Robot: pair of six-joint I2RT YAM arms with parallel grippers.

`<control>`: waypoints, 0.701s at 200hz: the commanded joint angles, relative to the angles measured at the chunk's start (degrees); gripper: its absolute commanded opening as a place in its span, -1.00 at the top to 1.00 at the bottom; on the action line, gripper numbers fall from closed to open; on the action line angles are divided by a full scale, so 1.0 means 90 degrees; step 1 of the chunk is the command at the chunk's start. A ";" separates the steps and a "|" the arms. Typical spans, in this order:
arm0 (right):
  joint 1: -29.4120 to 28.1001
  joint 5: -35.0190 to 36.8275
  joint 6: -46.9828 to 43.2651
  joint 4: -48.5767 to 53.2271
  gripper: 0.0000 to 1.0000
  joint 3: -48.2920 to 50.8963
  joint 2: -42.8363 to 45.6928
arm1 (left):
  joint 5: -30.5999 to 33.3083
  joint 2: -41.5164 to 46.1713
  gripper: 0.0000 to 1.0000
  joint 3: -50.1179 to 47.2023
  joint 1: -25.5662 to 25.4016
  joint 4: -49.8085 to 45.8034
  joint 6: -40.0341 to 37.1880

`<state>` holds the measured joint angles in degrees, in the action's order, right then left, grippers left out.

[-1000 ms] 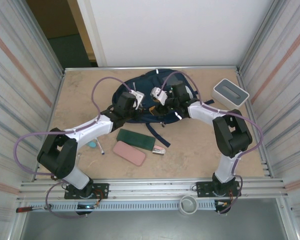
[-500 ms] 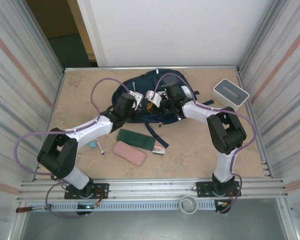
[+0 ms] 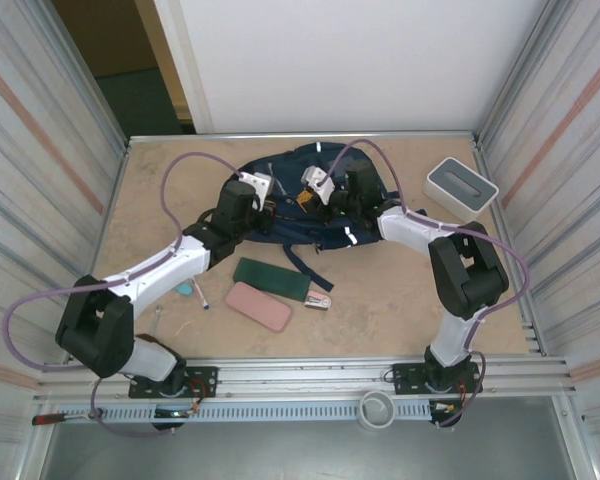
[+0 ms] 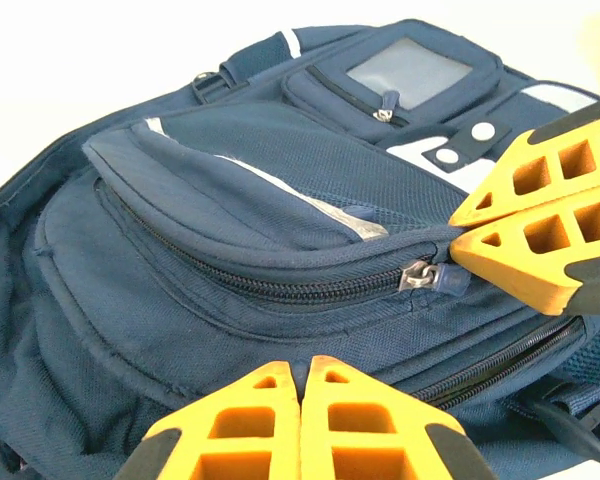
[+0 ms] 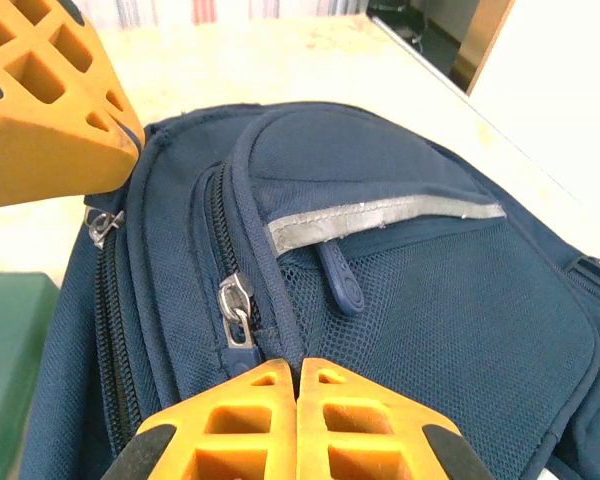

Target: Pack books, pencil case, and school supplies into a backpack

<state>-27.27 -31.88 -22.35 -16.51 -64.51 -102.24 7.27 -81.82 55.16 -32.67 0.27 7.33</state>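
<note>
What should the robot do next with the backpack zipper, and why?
My guess: get the right fingers onto the zipper tab to start opening the pocket. They look pinched shut beside the zipper tab. The backpack is zipped closed, and the pink case lies outside on the table, so nothing can go in yet.

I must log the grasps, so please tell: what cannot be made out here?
- Left wrist view: whether the left pincer pinches fabric; its fingers cover that.
- Right wrist view: whether the right pincer holds fabric; its fingertips cover the contact.
- Top view: much of the backpack, under both pincers.
</note>
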 commanded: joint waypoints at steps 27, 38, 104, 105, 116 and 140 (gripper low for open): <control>0.0350 -0.0110 0.0725 -0.0656 1.00 0.0376 0.0409 | 0.0600 0.0234 1.00 0.0198 0.0602 -0.0078 -0.0161; 0.0371 -0.0118 0.0731 -0.0655 1.00 0.0405 0.0427 | 0.0552 0.0210 1.00 0.0241 0.0729 -0.0069 -0.0173; 0.0422 -0.0093 0.0198 0.0030 1.00 0.0284 0.0424 | 0.0208 0.0250 1.00 0.0268 0.1022 0.0154 -0.0374; 0.0422 -0.0087 0.0193 0.0039 1.00 0.0283 0.0423 | 0.0198 0.0257 1.00 0.0263 0.1022 0.0154 -0.0379; 0.0432 0.0004 0.0117 0.0122 1.00 0.0275 0.0413 | 0.0050 0.0343 1.00 0.0214 0.1015 0.0233 -0.0454; 0.0437 0.0042 0.0085 0.0252 1.00 0.0199 0.0358 | -0.0401 0.0535 1.00 0.0102 0.0924 0.0355 -0.0571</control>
<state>-26.52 -34.57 -19.11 -19.27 -61.71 -101.10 0.30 -81.36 55.90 -26.72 0.54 5.48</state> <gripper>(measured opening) 0.041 0.060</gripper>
